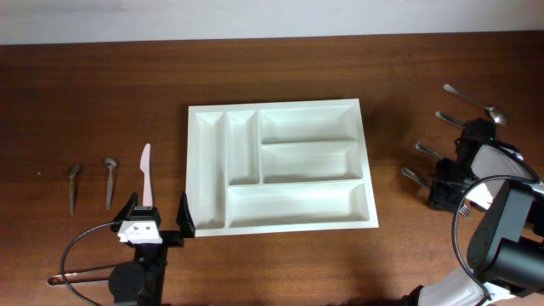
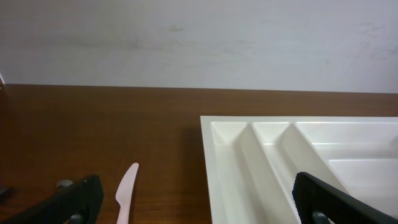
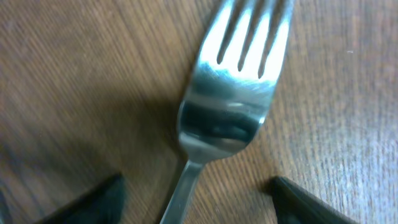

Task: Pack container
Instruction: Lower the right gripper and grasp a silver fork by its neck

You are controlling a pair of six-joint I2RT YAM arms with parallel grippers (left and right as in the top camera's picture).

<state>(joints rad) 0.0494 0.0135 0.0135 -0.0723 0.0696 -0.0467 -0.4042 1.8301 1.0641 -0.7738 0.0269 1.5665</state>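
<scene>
Straddling the neck of a steel fork (image 3: 224, 118), the right gripper (image 3: 199, 200) is being held with its jaws spread wide, neither finger touching the metal; its wrist is being pointed down at the table (image 1: 85, 85). The left gripper (image 1: 157, 214) is being held level, jaws wide apart and gripping nothing, just in front of a pale plastic knife (image 1: 146, 174). The container (image 1: 280, 109) is lying mid-table, between both arms.

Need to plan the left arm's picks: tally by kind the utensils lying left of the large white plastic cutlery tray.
Small grey metal spoons: 2
Pale plastic knife: 1
Shiny metal piece, partly hidden, kind unclear: 1
Total: 4
</scene>
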